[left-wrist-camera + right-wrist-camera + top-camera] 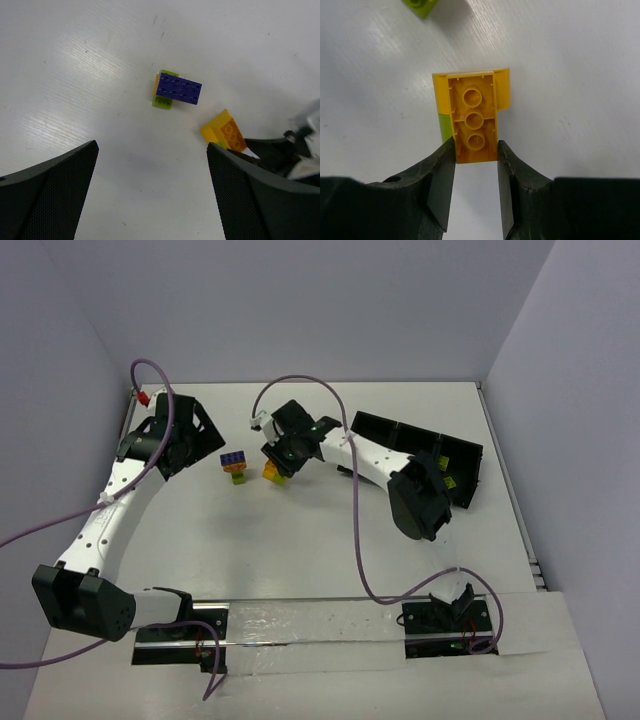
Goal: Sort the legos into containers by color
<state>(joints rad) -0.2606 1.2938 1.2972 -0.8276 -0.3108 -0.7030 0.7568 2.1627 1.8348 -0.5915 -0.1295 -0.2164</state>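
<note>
1. Top view: my right gripper (281, 458) reaches out over the table (300, 550) and is clamped on the yellow brick (271, 473). The brick sits at the gripper's tip, at 7 o'clock from the fingers. The blue brick (234, 460) lies near, at 9 o'clock from that gripper and at 3 o'clock from my left gripper (195, 430), touching neither. The tray (375, 425) is at 3 o'clock, well apart from the bricks and partly behind my right arm.

2. Left wrist view: my left gripper (152, 200) is released, its fingers (50, 195) spread wide with only bare table between them. The blue brick (178, 88) lies at 12 o'clock from it, stacked on a green brick (162, 102). An orange edge shows at the stack's 9 o'clock side. The yellow brick (224, 131) is at 2 o'clock, tilted, its lower end at my right gripper (252, 147).

3. Right wrist view: my right gripper (476, 147) grasps the yellow brick (475, 110) by its long sides, both pads (442, 175) touching it. The brick's hollow underside faces me and it runs toward 12 o'clock from the fingertips. A lime piece (445, 127) shows at its 9 o'clock side. The green brick (421, 4) lies apart at 11 o'clock, cut by the top edge.
</note>
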